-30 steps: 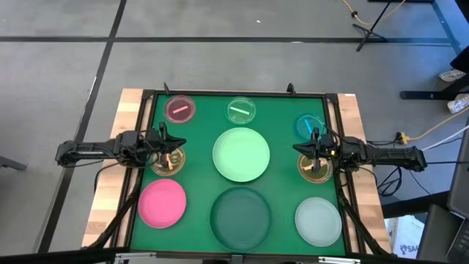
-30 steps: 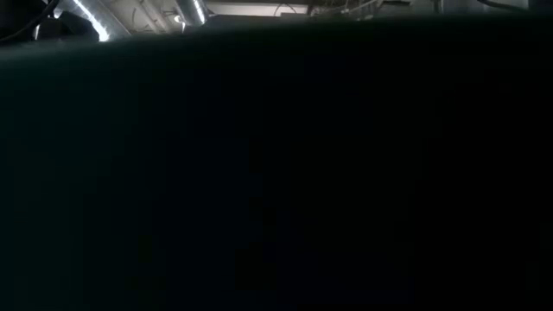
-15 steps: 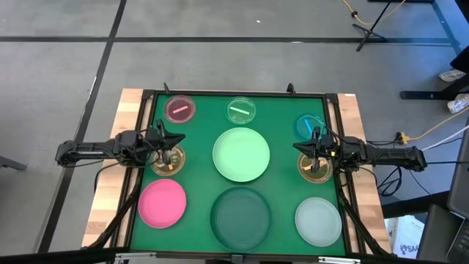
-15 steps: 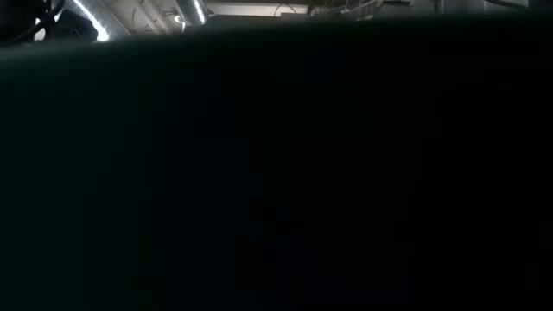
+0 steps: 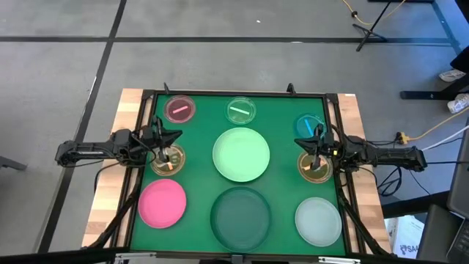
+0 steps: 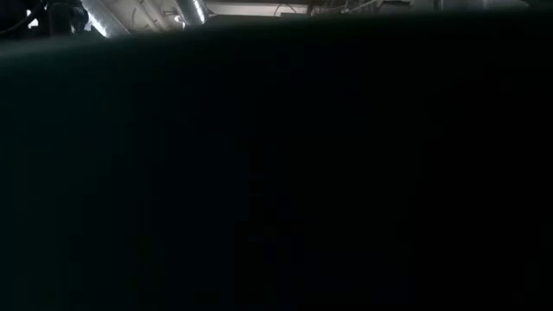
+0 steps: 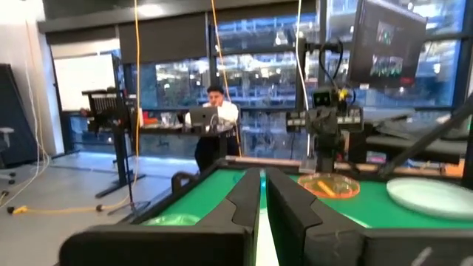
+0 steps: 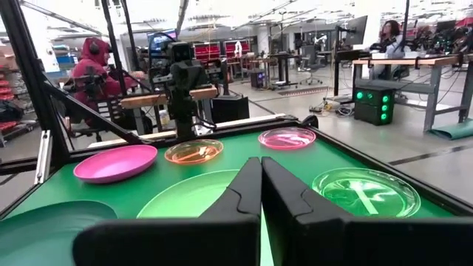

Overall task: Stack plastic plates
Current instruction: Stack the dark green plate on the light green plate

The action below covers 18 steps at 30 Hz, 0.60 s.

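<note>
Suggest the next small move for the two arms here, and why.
Probably open both and lower them. The left gripper hovers over one amber dish and the right gripper over the other amber dish, each with fingers shut, as the wrist views show. Nothing is held or stacked yet.
</note>
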Each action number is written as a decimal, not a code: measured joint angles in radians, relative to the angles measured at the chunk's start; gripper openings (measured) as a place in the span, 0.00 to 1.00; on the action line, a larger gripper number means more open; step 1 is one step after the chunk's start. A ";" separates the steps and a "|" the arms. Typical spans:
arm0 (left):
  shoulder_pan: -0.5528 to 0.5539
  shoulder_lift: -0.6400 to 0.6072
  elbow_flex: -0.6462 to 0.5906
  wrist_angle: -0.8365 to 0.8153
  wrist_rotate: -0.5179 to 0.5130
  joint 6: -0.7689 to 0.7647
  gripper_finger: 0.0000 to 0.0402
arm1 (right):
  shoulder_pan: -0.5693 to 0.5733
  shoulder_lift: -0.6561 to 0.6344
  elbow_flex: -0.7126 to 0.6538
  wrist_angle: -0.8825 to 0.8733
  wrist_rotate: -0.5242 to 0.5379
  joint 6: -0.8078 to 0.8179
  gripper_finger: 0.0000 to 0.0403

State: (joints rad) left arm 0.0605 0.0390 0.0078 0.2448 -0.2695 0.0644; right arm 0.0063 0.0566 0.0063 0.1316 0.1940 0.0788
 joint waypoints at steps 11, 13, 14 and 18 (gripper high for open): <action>0.003 0.092 0.000 0.139 0.011 0.155 0.04 | 0.000 0.168 0.000 0.141 0.045 -0.039 0.01; 0.010 0.104 0.000 0.161 0.013 0.203 0.04 | 0.000 0.225 0.009 0.167 0.038 -0.039 0.01; 0.014 0.109 0.000 0.187 0.018 0.205 0.04 | 0.000 0.256 0.017 0.183 0.032 -0.039 0.01; 0.027 0.124 0.000 0.226 0.094 0.175 0.04 | 0.000 0.357 0.058 0.232 0.022 -0.039 0.01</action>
State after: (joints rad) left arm 0.0875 0.1627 0.0078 0.4709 -0.1751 0.2392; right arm 0.0063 0.4141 0.0640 0.3633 0.2161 0.0395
